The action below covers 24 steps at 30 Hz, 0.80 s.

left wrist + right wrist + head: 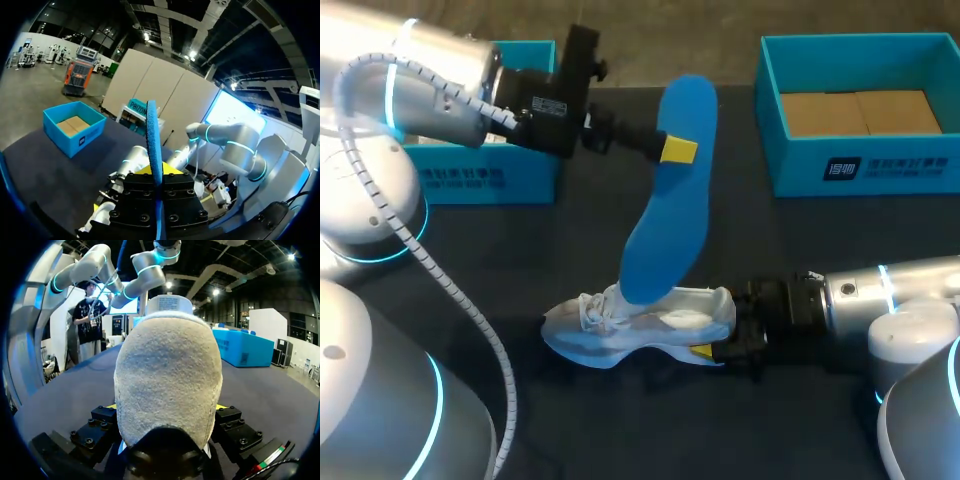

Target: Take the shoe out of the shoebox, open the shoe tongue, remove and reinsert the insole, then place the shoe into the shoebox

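Observation:
A white shoe (pixel 640 325) lies on the dark table with its heel toward my right arm. My right gripper (pixel 713 345) is shut on the heel, which fills the right wrist view (pixel 167 385) between the fingers. My left gripper (pixel 678 150) is shut on the upper part of a blue insole (pixel 675 210), holding it upright above the shoe. The insole's lower end hangs clear above the shoe. Seen from the left wrist, the insole (pixel 152 145) stands edge-on between the fingers of the left gripper (pixel 156 175).
An open blue shoebox (pixel 860 160) with a cardboard bottom stands at the back right, and shows too in the left wrist view as a blue box (pixel 75 127). A second blue box part (pixel 510 175) sits at the back left under my left arm.

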Available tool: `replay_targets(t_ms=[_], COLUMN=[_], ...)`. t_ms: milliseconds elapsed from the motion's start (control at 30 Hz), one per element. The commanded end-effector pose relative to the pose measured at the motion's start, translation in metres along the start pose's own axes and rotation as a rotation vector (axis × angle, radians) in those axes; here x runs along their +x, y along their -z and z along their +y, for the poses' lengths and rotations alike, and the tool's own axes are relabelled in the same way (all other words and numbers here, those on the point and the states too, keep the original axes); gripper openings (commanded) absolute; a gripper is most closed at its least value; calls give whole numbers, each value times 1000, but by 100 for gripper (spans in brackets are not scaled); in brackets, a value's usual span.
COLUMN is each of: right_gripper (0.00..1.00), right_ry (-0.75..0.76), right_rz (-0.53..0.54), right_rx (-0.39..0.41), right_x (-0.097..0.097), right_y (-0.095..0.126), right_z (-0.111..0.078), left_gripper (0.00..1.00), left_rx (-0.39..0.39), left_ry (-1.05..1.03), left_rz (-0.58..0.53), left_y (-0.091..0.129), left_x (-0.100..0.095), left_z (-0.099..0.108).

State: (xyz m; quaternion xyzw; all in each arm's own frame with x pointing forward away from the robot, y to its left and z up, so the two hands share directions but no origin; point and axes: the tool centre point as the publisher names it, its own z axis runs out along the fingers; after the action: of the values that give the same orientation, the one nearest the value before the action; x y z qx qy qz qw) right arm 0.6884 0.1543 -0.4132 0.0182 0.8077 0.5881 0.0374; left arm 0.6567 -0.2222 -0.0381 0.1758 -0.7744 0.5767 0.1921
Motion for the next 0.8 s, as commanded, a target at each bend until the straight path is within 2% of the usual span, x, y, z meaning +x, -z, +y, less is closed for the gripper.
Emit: replay_targets(t_ms=[33, 200, 300, 600, 800], right_gripper=[0, 0, 0, 0, 0], right_ry=[0, 0, 0, 0, 0], right_rz=[-1, -1, -1, -1, -1], right_rx=[5, 5, 5, 5, 5], right_x=[0, 0, 0, 0, 0], right_y=[-1, -1, -1, -1, -1], right_z=[1, 1, 1, 1, 1], left_gripper=[0, 0, 0, 0, 0], left_rx=[80, 148, 153, 81, 97], left_ry=[-45, -48, 0, 8, -1], left_rz=[27, -6, -8, 61, 80], left_y=[13, 27, 31, 42, 50], left_x=[9, 27, 32, 48, 57], left_z=[-1, -19, -29, -37, -42])
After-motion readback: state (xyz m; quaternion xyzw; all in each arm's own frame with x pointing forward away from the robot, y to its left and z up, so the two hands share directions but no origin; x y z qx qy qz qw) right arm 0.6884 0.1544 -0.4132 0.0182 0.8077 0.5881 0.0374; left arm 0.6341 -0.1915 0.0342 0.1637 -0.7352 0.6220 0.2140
